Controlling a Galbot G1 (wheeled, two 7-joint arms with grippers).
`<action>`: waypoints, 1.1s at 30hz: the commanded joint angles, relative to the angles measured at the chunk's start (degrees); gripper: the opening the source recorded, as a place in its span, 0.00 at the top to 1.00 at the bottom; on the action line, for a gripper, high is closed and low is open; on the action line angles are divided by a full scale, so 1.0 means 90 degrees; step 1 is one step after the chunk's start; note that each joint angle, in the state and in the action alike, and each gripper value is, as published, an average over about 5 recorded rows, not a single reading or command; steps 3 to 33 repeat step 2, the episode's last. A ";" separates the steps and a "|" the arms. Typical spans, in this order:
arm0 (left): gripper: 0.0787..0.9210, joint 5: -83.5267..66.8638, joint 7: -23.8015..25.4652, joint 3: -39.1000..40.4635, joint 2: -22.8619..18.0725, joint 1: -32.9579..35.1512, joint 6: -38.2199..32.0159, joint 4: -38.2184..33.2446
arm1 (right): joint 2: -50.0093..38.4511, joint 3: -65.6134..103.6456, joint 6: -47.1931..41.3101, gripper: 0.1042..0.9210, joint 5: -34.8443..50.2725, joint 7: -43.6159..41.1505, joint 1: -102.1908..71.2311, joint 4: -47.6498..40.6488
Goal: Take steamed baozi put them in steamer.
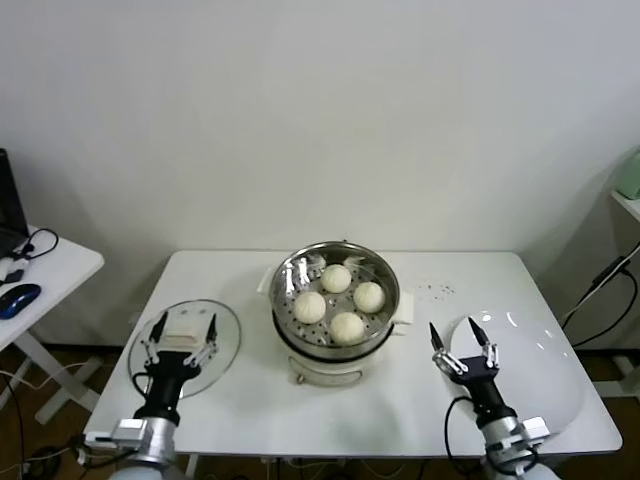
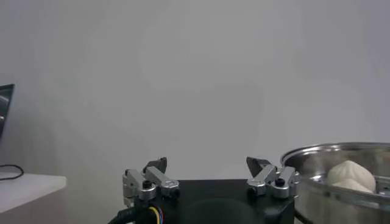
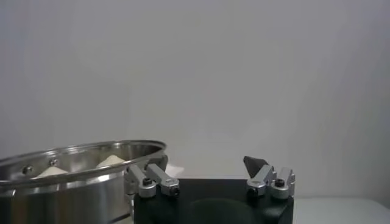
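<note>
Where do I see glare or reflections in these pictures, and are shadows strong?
Head view: the steamer rim shines, the glass lid and the plate carry soft highlights, shadows are weak. Left wrist view: the steamer wall shows bright streaks. Right wrist view: its rim gleams against a plain wall.

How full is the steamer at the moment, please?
Full: four baozi sit on the perforated tray inside the steamer, and the plate is bare.

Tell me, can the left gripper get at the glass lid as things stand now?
Probably yes. The left gripper is open and empty, right over the lid, which lies flat on the table beside the steamer. Nothing stands between them.
</note>
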 commanded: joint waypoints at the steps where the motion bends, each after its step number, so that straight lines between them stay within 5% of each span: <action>1: 0.12 -0.0015 0.0141 -0.0077 -0.0021 -0.0003 -0.0006 0.0053 | 0.0204 0.0081 0.0081 0.12 -0.0043 0.0021 -0.0241 0.0042; 33: 0.12 -0.0009 0.0139 -0.0074 -0.0024 -0.0003 -0.0010 0.0058 | 0.0205 0.0079 0.0078 0.12 -0.0040 0.0019 -0.0241 0.0051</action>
